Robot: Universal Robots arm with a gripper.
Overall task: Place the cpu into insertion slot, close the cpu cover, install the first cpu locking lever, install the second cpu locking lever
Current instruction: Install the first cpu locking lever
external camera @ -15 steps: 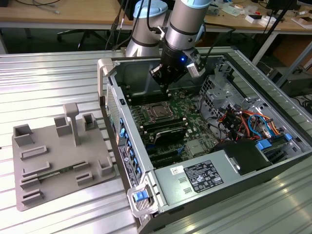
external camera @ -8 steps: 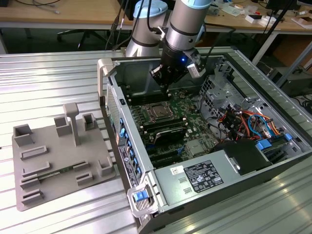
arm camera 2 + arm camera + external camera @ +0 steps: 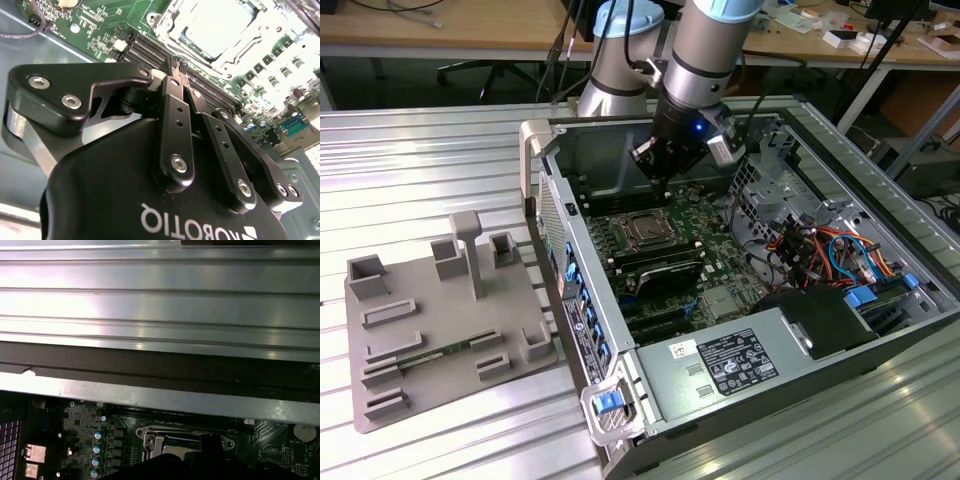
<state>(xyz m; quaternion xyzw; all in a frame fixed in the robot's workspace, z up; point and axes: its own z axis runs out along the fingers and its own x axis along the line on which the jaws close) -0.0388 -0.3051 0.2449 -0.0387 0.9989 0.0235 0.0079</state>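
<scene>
Inside the open computer case, my gripper point(image 3: 660, 188) hangs just above the motherboard, a little behind the insertion slot point(image 3: 645, 228). In the second wrist view its two black fingers point(image 3: 175, 100) are pressed together with nothing between them, so the gripper point(image 3: 178, 64) is shut. Beyond the fingertips the cpu point(image 3: 215, 25) shows its silver top in the socket. The cpu cover point(image 3: 172, 25) lies flat around it as a silver frame. The first wrist view shows the same socket point(image 3: 170, 440) below the case wall. I cannot make out how the locking levers stand.
Long black memory slots point(image 3: 660, 265) run beside the socket on its near side. The power supply point(image 3: 730, 360), a cable bundle point(image 3: 820, 250) and the case walls point(image 3: 555, 215) close in the board. A grey fixture plate point(image 3: 430, 320) lies on the ribbed metal table at the exterior view's left.
</scene>
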